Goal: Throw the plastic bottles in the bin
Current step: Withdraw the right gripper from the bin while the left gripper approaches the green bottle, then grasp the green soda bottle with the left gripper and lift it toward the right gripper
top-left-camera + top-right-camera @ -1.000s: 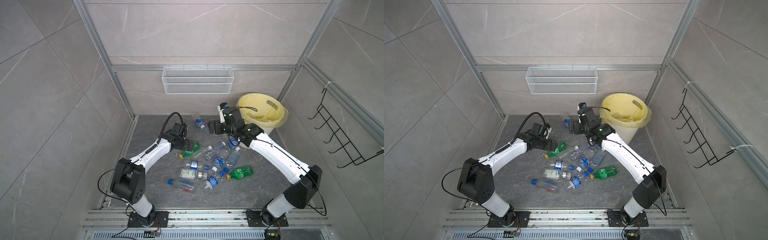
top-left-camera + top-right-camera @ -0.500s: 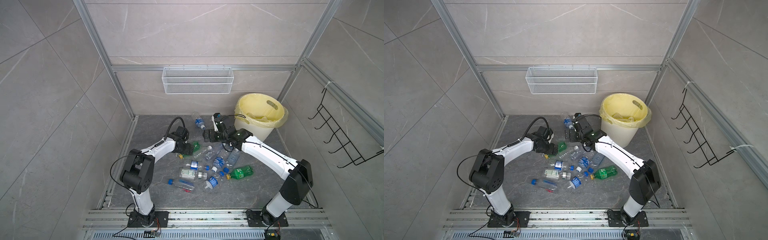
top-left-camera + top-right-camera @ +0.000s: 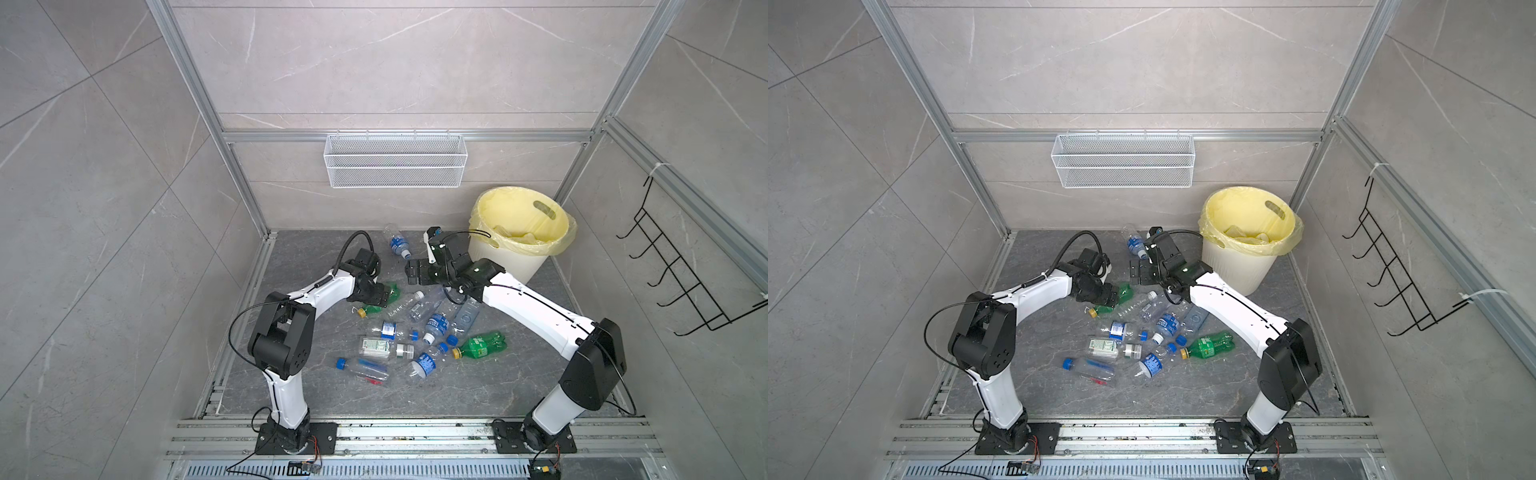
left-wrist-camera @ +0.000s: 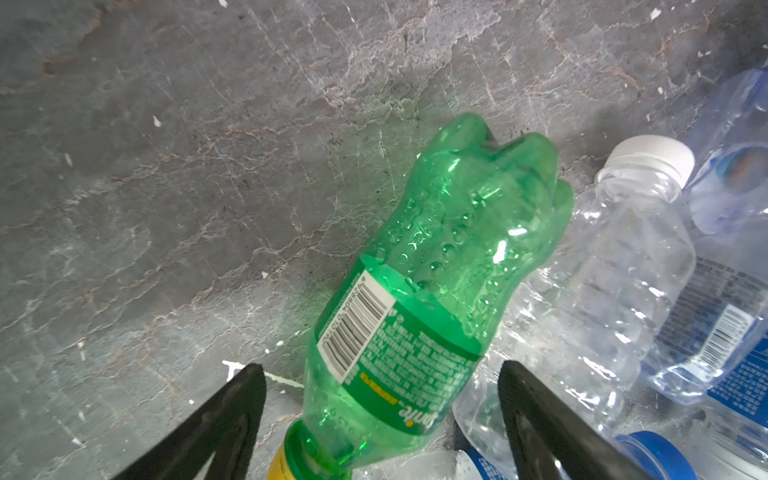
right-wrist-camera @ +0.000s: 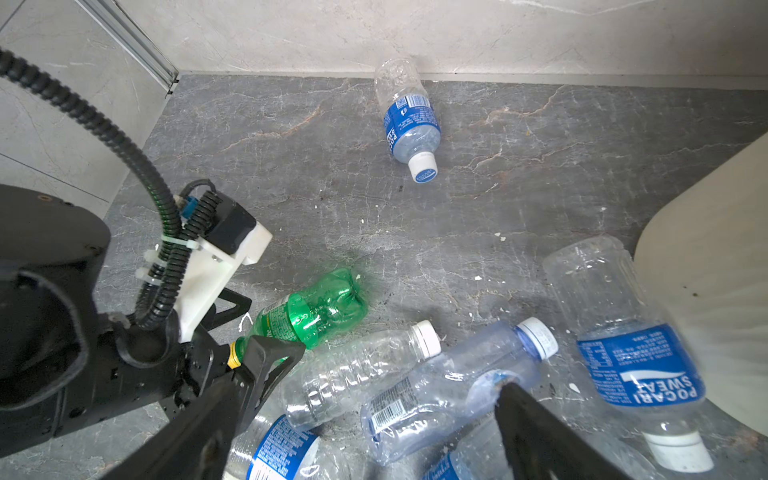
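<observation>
Several plastic bottles (image 3: 436,324) lie in a loose pile on the grey floor, mostly clear with blue labels. One green bottle (image 4: 436,270) with a yellow cap lies at the pile's left edge. My left gripper (image 4: 379,370) is open, one finger on each side of its neck end with gaps on both sides. My right gripper (image 5: 378,382) hangs open well above clear bottles (image 5: 436,399) near the pile's back. The bin (image 3: 498,266), cream with a yellow bag, stands back right with a few bottles inside. A lone bottle (image 5: 409,120) lies by the back wall.
A white wire basket (image 3: 395,166) hangs on the back wall. A black hook rack (image 3: 681,282) sticks out from the right wall. A second green bottle (image 3: 482,345) lies under the right arm. Metal frame posts stand at the back corners.
My right gripper has swung away from the bin, leftwards and down over the pile. My left gripper has settled around the green bottle and its jaws have narrowed a little.
</observation>
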Tool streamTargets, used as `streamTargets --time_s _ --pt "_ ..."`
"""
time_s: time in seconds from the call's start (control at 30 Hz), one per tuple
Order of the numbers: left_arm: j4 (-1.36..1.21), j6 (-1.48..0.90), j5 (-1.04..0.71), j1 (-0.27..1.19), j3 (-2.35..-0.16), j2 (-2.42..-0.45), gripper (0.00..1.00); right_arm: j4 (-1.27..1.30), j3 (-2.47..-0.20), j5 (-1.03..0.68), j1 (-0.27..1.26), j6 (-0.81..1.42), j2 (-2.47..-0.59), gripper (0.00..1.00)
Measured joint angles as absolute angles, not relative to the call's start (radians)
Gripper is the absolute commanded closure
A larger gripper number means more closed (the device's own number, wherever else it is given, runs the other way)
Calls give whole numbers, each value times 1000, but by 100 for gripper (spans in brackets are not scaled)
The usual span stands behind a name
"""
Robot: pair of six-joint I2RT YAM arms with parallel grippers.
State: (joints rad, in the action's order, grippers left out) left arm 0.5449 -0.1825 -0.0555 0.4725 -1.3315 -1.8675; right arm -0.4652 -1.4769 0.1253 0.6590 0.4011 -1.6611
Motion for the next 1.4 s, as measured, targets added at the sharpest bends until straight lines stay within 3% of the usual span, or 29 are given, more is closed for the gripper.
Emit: streamTargets --time_s 0.63,1.23,1.4 --pt "547 -183 -67 464 -1339 -1917 27 -458 -1461 107 659 437 -1681 0" --pt "554 -183 -93 464 -1367 -1951 14 -450 -1431 107 659 454 -1681 0" --pt "559 -184 -99 464 -1367 -1976 23 -444 -1430 107 659 454 -1681 0"
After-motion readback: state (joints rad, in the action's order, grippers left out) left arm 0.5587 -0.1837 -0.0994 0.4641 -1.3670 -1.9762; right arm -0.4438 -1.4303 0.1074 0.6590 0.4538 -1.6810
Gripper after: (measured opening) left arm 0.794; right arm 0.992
